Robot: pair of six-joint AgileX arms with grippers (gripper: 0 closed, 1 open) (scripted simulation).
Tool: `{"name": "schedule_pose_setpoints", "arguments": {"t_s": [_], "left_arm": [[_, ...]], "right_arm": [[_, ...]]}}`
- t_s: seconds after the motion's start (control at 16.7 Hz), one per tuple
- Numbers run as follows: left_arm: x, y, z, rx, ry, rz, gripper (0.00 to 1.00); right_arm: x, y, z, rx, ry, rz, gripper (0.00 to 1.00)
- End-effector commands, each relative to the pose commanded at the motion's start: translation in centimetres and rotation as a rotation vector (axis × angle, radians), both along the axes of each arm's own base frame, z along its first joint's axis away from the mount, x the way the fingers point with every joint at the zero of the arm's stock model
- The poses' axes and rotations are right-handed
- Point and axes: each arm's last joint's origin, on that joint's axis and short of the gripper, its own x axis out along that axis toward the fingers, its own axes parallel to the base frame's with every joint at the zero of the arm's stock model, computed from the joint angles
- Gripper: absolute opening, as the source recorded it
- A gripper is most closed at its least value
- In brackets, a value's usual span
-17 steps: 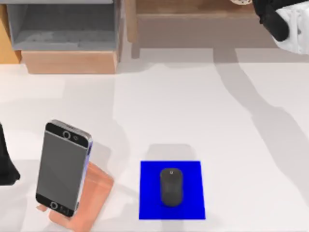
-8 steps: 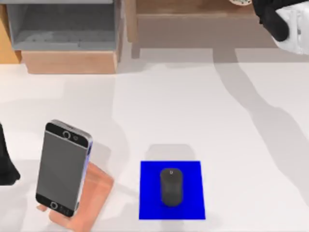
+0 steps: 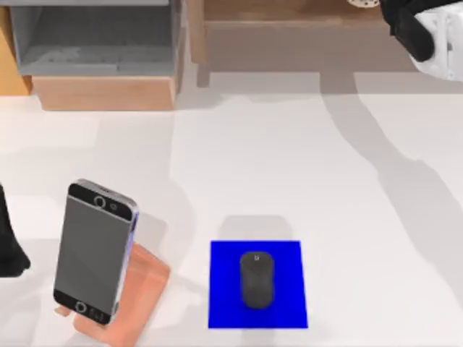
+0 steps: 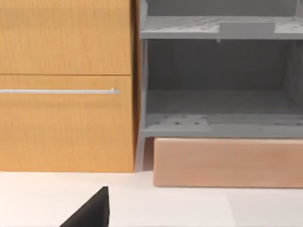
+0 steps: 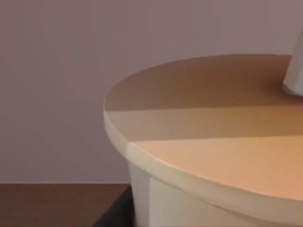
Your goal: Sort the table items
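The black-framed smartphone (image 3: pixel 94 249) leans on a salmon-pink stand (image 3: pixel 137 293) at the front left of the table (image 3: pixel 289 166). A dark grey mouse (image 3: pixel 256 280) lies in the middle of a blue mat (image 3: pixel 224 311) at the front centre. The white dotted cup (image 3: pixel 362 3) peeks in at the back edge in front of a wooden shelf, held by my right gripper (image 3: pixel 405 25). In the right wrist view a round cream body with a tan face (image 5: pixel 199 156) is very close; I cannot tell whether it is the cup. My left arm (image 3: pixel 9 246) is parked at the left edge.
A grey open shelf unit (image 3: pixel 94 40) with a wooden base and a wooden cabinet (image 4: pixel 66 85) stand along the back left. A brown wooden shelf (image 3: pixel 289 22) runs along the back right. The white table spreads wide between the shelves and the front items.
My right arm has edged slightly toward the back right corner. The smartphone, the mouse and my left arm have not moved.
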Motion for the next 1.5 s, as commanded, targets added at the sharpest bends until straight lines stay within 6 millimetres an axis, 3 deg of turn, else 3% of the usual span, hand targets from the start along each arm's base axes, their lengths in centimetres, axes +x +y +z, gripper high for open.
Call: {"name": "schedule_pose_setpoints", "arguments": {"t_s": [0.48, 1.26, 1.5], "left_arm": [[0.0, 0.0, 0.0, 0.0, 0.0, 0.0, 1.0], [0.0, 0.0, 0.0, 0.0, 0.0, 0.0, 1.0], [0.0, 0.0, 0.0, 0.0, 0.0, 0.0, 1.0]], "right_arm": [[-0.03, 0.55, -0.15, -0.004, 0.001, 0.018, 0.0], [-0.03, 0.55, -0.15, -0.004, 0.001, 0.018, 0.98], [-0.03, 0.55, -0.15, -0.004, 0.001, 0.018, 1.0]]}}
